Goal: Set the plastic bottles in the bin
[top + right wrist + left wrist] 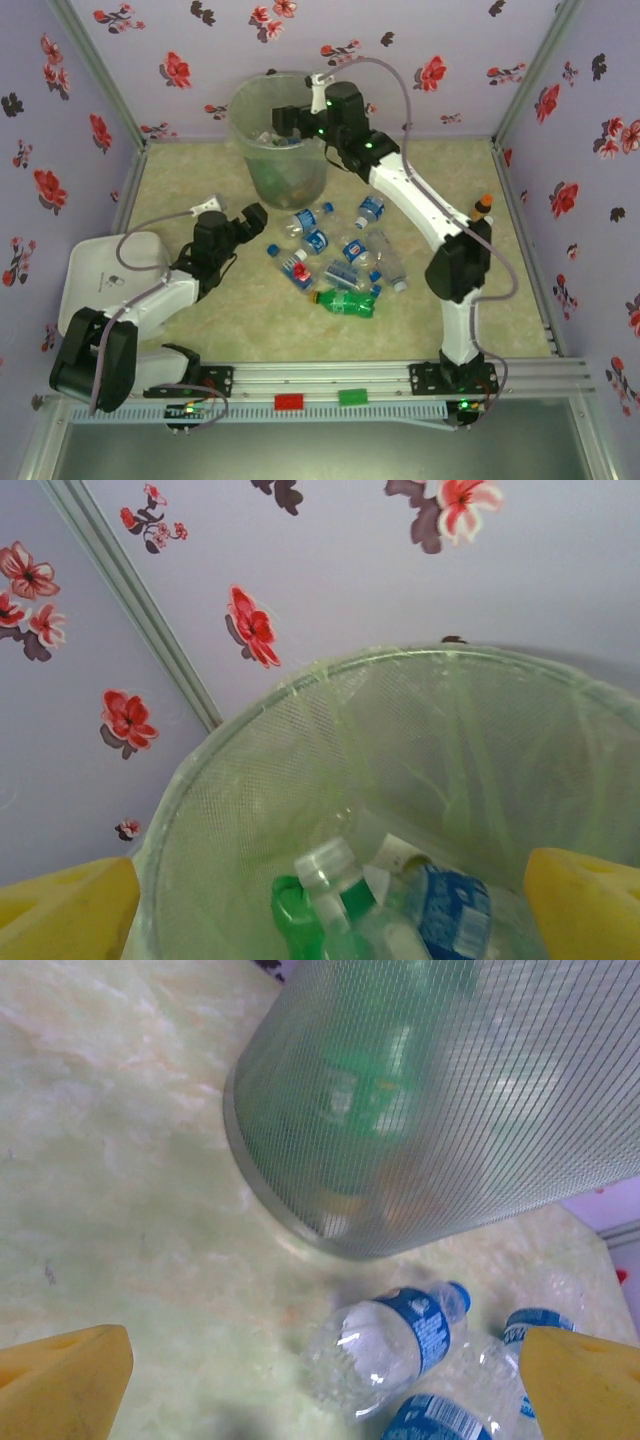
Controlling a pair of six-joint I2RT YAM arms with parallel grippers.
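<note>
The left fingers (250, 220) stand wide apart and hold nothing, hovering low over the counter (190, 180) just left of the loose bottles (340, 265). In the left wrist view a clear bottle with a blue label (385, 1345) lies on its side between the two tips, below the bin (450, 1100). Two more bottles are cut off at the bottom edge, and what is inside the bin is a green blur through its wall. A green bottle (345, 302) lies at the near edge of the heap. The right fingers (283, 120) are spread wide and empty above the bin's mouth. In the right wrist view, bottles lie in the bin below them, one green (300, 920) and one blue-labelled (450, 915), both partly cut off.
</note>
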